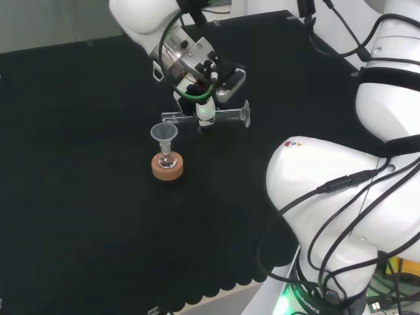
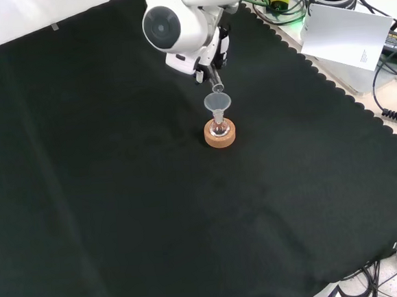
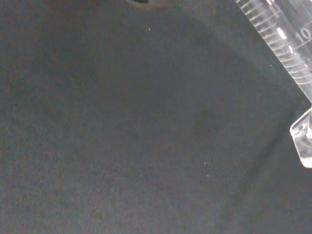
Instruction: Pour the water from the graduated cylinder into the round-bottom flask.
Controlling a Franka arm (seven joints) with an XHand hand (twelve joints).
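Note:
A small clear round-bottom flask (image 1: 167,158) sits on a cork ring (image 1: 167,167) with a clear funnel (image 1: 164,134) in its neck. The hand (image 1: 209,88) holds a clear graduated cylinder (image 1: 223,115) tipped about level, fingers curled round its middle. The cylinder's mouth (image 1: 169,119) hangs just above the funnel's rim and its foot (image 1: 246,113) points right in the head view. In the front view the hand (image 2: 208,51) comes from above, the cylinder's mouth (image 2: 217,87) over the funnel (image 2: 217,106) and the cork ring (image 2: 220,134) below. The wrist view shows the cylinder's marked wall (image 3: 280,41).
Black cloth (image 1: 79,197) covers the bench, with its scalloped edge (image 2: 331,86) at the right of the front view. The arm's white links (image 1: 341,190) stand at the right of the head view. Cables and a white box (image 2: 344,30) lie beyond the cloth.

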